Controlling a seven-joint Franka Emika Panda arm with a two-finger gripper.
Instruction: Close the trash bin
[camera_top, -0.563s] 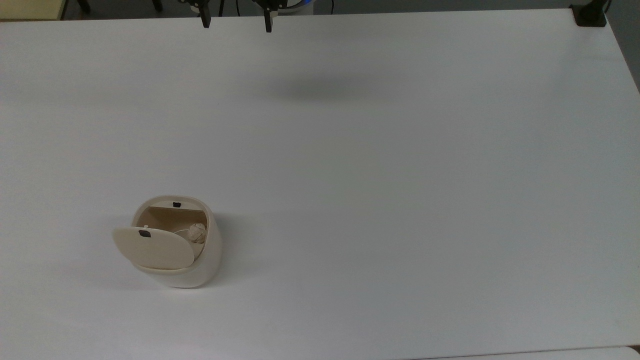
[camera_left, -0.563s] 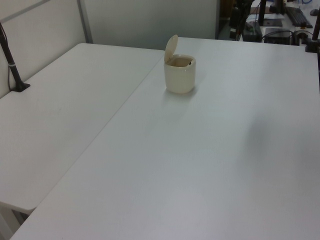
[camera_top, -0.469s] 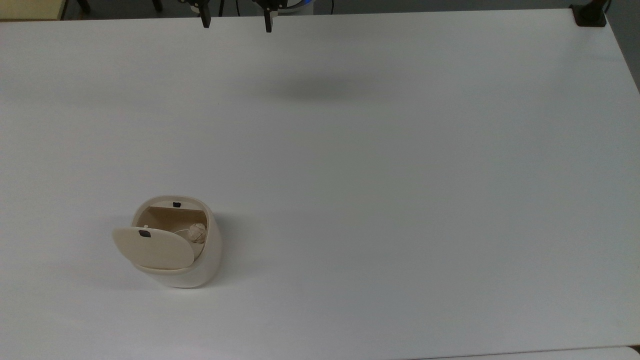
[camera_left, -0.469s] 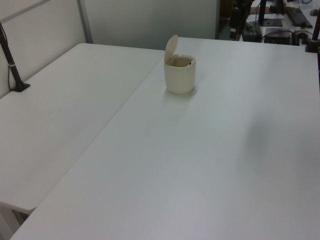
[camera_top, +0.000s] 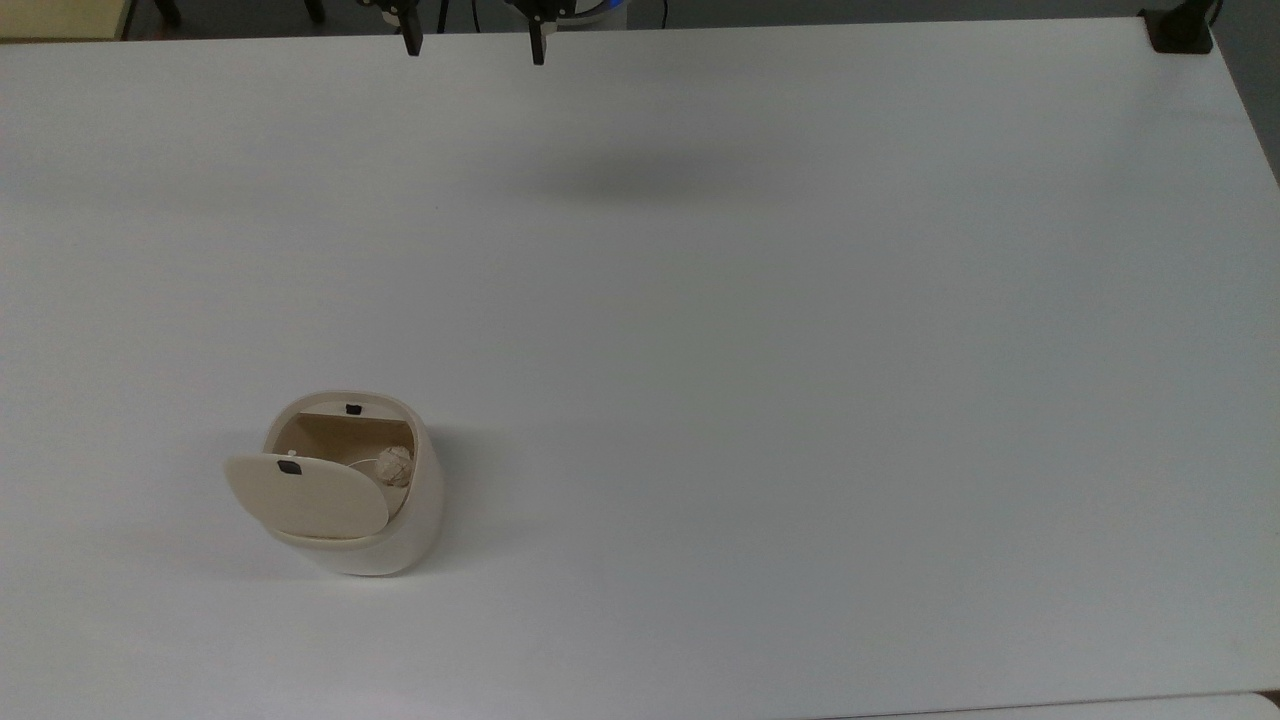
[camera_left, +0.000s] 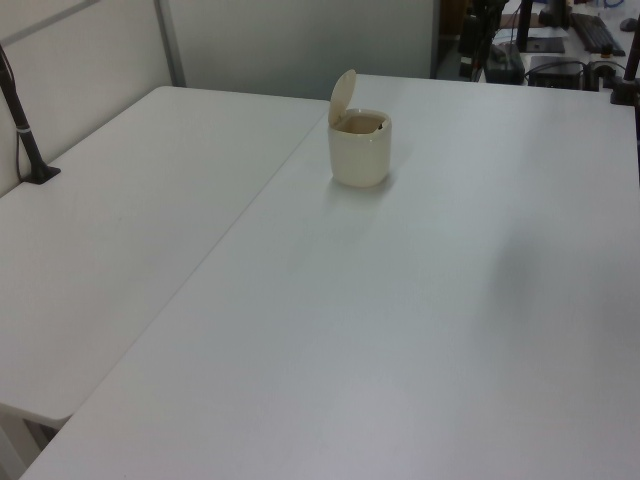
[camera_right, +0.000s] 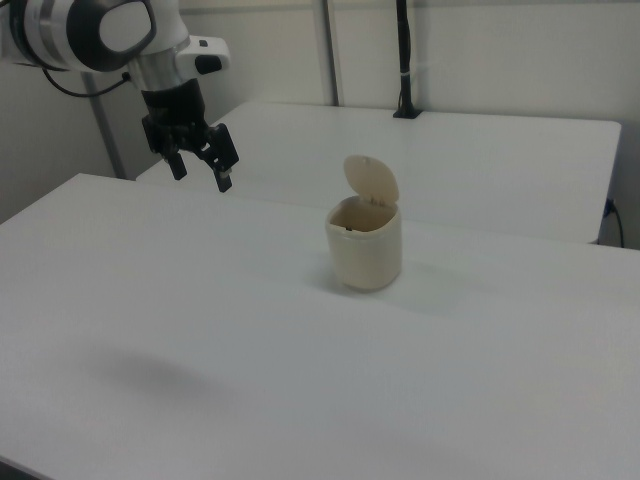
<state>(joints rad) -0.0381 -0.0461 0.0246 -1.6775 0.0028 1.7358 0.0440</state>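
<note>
The cream trash bin (camera_top: 400, 530) (camera_left: 359, 155) (camera_right: 365, 250) stands on the white table with its lid (camera_top: 305, 497) (camera_right: 371, 180) swung up and open. A crumpled paper ball (camera_top: 394, 465) lies inside on the tan interior. My gripper (camera_top: 472, 42) (camera_right: 201, 172) hangs high above the table at the top view's upper edge, far from the bin. Its two black fingers are spread apart with nothing between them. In the right view the gripper is to the left of the bin and above it.
A second white table (camera_left: 120, 230) (camera_right: 470, 160) adjoins the one with the bin. Black camera posts (camera_left: 25, 130) (camera_right: 404, 60) stand clamped at table edges, and a black clamp (camera_top: 1178, 30) sits at the top view's upper right corner.
</note>
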